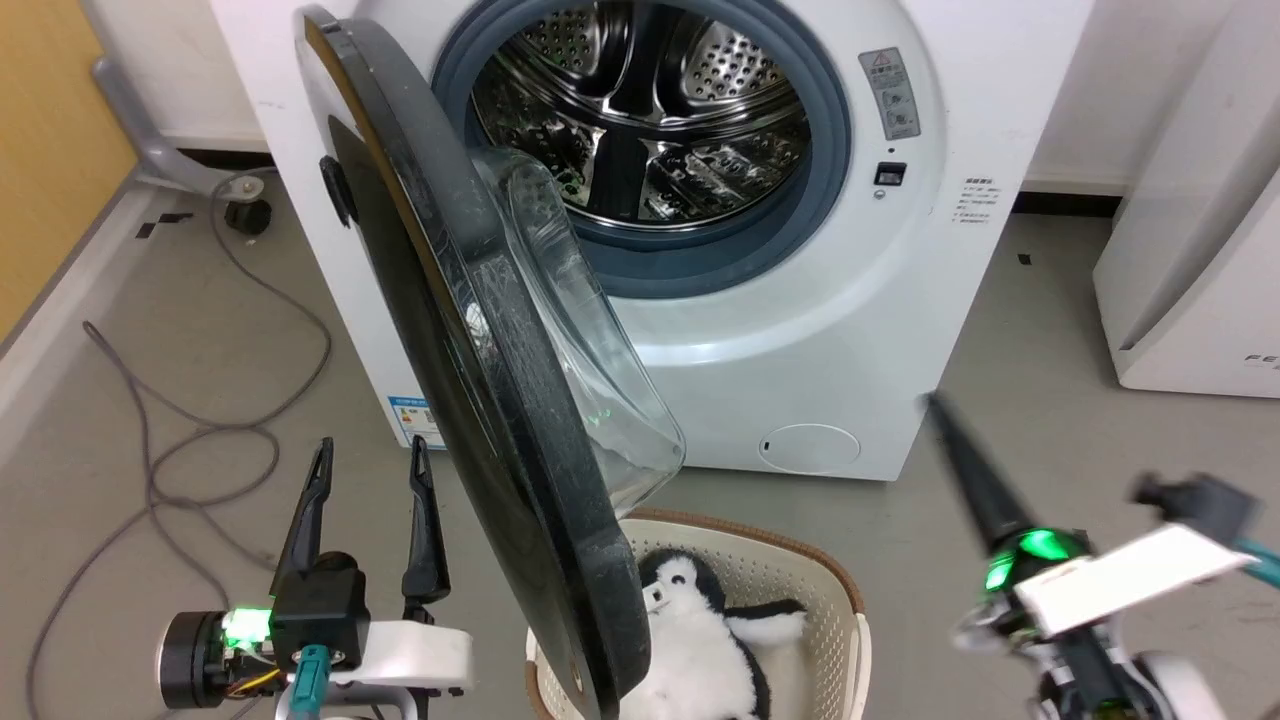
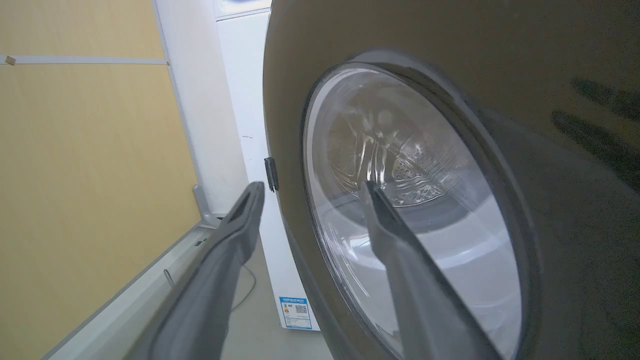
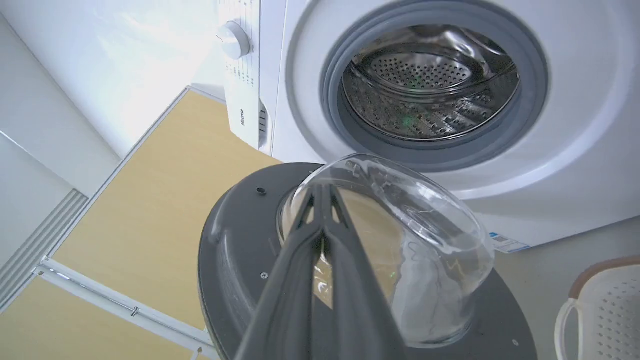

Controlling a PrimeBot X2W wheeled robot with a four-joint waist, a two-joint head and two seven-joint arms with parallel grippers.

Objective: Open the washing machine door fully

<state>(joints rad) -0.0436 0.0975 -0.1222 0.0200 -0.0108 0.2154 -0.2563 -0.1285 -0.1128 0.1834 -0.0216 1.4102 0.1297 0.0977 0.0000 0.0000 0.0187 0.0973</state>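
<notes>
The white washing machine (image 1: 820, 330) shows its steel drum (image 1: 650, 110). The washing machine door (image 1: 480, 400), a black disc with a bulging glass bowl (image 1: 590, 370), stands swung out edge-on toward me, hinged on the left. My left gripper (image 1: 370, 460) is open, low and just left of the door's outer face, nothing between its fingers. In the left wrist view the left gripper (image 2: 312, 187) points at the door (image 2: 450, 50). My right gripper (image 1: 940, 410) is shut on nothing, right of the door and apart from it. In the right wrist view the right gripper (image 3: 320, 190) points at the door's inner side (image 3: 240, 250).
A cream basket (image 1: 830, 580) holding a black-and-white plush penguin (image 1: 700, 640) sits on the floor under the door's near edge. Grey cables (image 1: 200, 420) trail over the floor at left by a yellow wall (image 1: 50, 150). Another white appliance (image 1: 1190, 250) stands at right.
</notes>
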